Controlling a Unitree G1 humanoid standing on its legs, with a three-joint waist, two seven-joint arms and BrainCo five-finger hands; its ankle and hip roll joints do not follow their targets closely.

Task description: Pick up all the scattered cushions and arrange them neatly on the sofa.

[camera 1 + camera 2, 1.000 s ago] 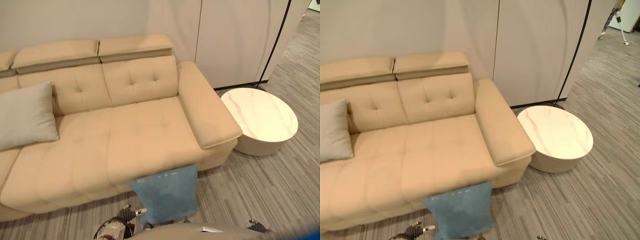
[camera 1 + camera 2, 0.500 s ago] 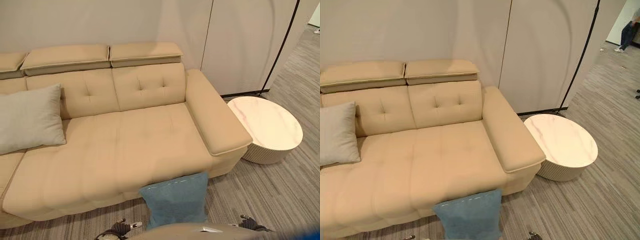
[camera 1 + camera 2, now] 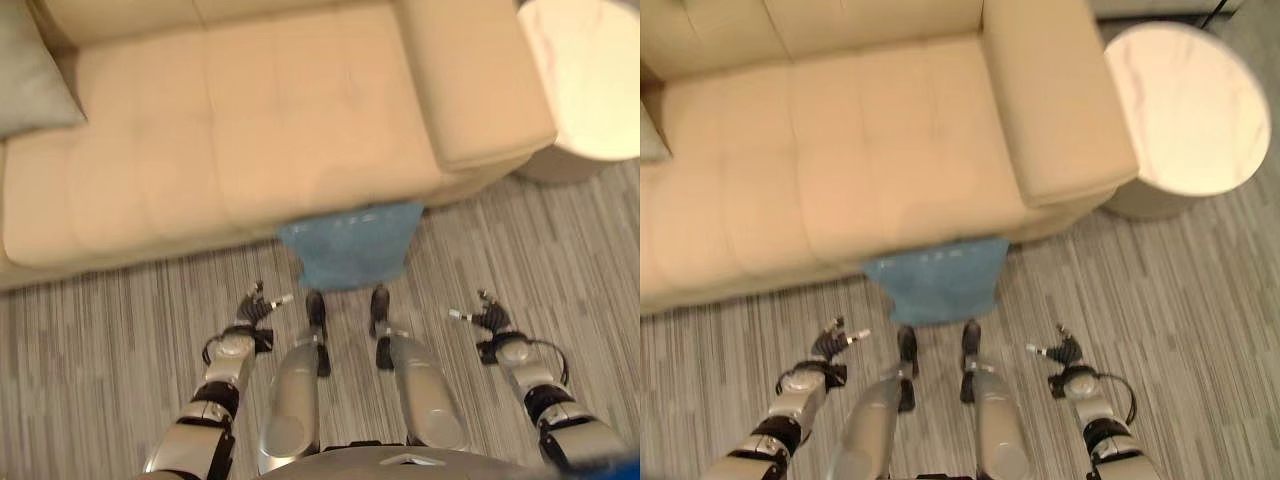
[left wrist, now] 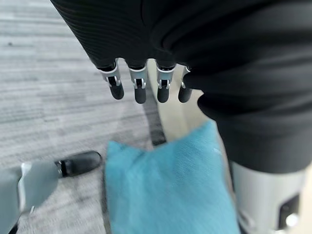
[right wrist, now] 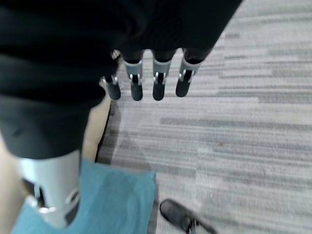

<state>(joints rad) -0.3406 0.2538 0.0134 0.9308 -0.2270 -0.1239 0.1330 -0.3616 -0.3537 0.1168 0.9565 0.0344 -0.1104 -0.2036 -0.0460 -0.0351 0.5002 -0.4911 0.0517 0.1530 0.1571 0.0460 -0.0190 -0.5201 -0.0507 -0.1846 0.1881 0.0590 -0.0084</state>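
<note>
On the striped floor at the foot of the beige sofa, a blue cushion lies with its far edge against the sofa's front, below the seat near the armrest. A grey cushion rests on the sofa seat at the robot's far left, against the backrest. A round pale side table stands just beside the armrest on the right. Left hand hangs low over the floor to the left of the blue cushion, fingers relaxed and apart, holding nothing. Right hand hangs to the cushion's right, fingers likewise loose and empty. Neither hand touches the blue cushion.
</note>
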